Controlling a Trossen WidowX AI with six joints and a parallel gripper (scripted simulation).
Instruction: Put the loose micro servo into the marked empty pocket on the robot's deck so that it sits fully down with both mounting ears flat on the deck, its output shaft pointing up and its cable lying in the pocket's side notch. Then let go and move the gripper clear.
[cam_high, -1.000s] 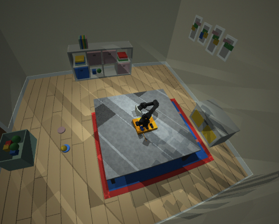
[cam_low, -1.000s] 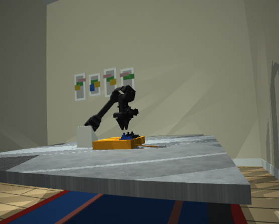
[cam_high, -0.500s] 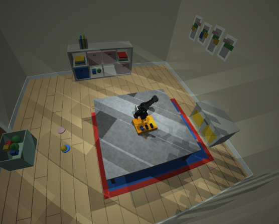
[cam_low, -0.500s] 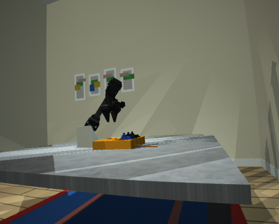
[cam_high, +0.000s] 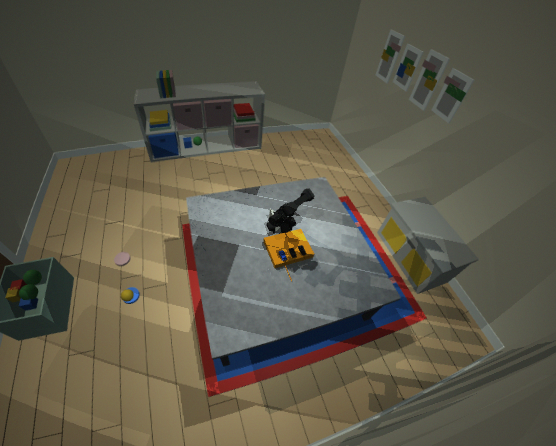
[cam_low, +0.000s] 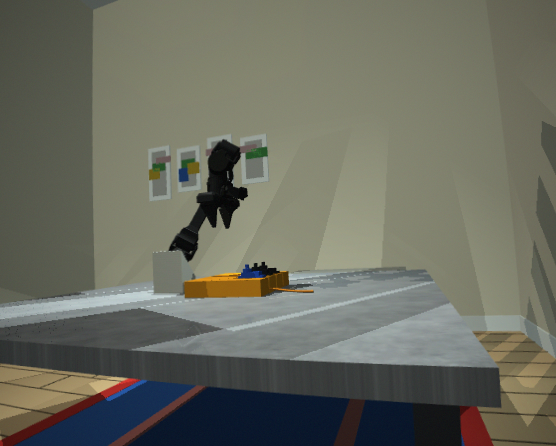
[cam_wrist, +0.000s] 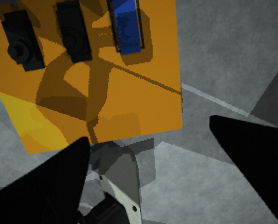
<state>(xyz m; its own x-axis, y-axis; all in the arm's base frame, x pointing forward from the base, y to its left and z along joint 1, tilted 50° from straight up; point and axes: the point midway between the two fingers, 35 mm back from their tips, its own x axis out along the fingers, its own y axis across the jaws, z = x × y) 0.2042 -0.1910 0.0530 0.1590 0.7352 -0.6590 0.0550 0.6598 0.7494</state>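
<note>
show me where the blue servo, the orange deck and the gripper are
blue servo (cam_wrist: 126, 25), wrist view, middle of its blue top face
orange deck (cam_wrist: 135, 97), wrist view, bare orange surface below the pockets
gripper (cam_low: 220, 220), exterior view, midway between its open fingertips, above the deck

high overhead, low side, wrist downward.
</note>
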